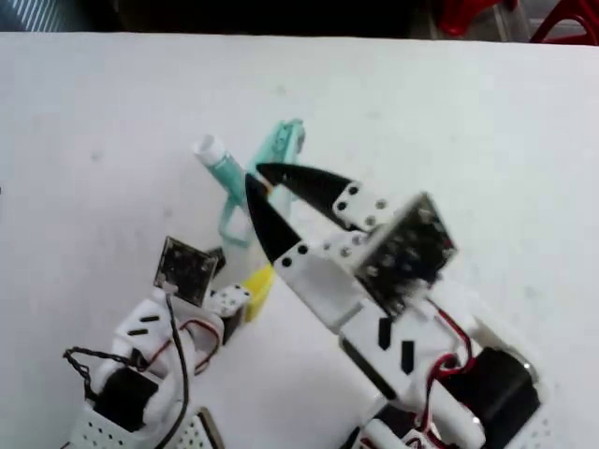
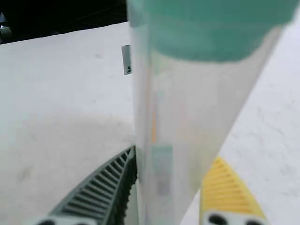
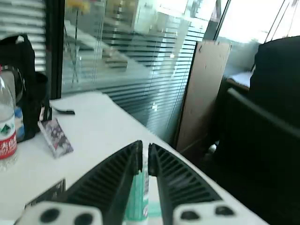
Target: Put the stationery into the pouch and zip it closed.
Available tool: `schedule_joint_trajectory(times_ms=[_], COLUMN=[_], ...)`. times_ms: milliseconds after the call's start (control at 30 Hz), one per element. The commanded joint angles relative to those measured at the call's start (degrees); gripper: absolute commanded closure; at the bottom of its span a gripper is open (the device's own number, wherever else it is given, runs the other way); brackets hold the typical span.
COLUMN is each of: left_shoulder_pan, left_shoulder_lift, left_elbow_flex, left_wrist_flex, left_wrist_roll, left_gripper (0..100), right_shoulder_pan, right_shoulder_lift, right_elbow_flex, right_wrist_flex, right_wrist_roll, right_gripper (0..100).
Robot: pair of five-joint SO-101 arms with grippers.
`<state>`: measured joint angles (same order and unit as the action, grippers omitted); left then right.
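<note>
Against the teal top edge of the pouch (image 1: 281, 140), the right gripper (image 1: 253, 178) has its two black fingers (image 3: 117, 173) drawn to a thin slit, with nothing caught in it. Behind it the right arm is raised off the table (image 1: 468, 112) and slants up toward the pouch, its wrist tipped back so its camera looks out across the room. Below the pouch, the left gripper (image 2: 168, 197) sits low and points upward, clamped on the clear body between a grey finger (image 2: 105, 187) and a yellow finger (image 2: 227, 192), holding the pouch upright. Just beside the pouch's teal edge, on the side away from the right arm, is a white-capped tube (image 1: 208, 148); whether it is inside the pouch I cannot tell.
</note>
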<state>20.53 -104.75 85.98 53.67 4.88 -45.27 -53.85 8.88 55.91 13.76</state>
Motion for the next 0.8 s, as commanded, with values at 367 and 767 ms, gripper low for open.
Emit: schedule_joint_trajectory(times_ms=[367, 767], left_shoulder_pan=[0.5, 0.3], left_shoulder_lift=[0.4, 0.4], left_elbow_flex=[-0.4, -0.3], left_wrist_flex=[-2.0, -2.5], left_wrist_roll=[-0.5, -0.5], left_gripper=[78, 78], right_shoulder_pan=[-2.2, -0.6], right_shoulder_lift=[32.2, 37.9], right_elbow_flex=[-34.5, -39.6], right_wrist_flex=[11.4, 17.3], right_wrist_roll=[1.1, 1.1], right_gripper=[98.1, 98.1])
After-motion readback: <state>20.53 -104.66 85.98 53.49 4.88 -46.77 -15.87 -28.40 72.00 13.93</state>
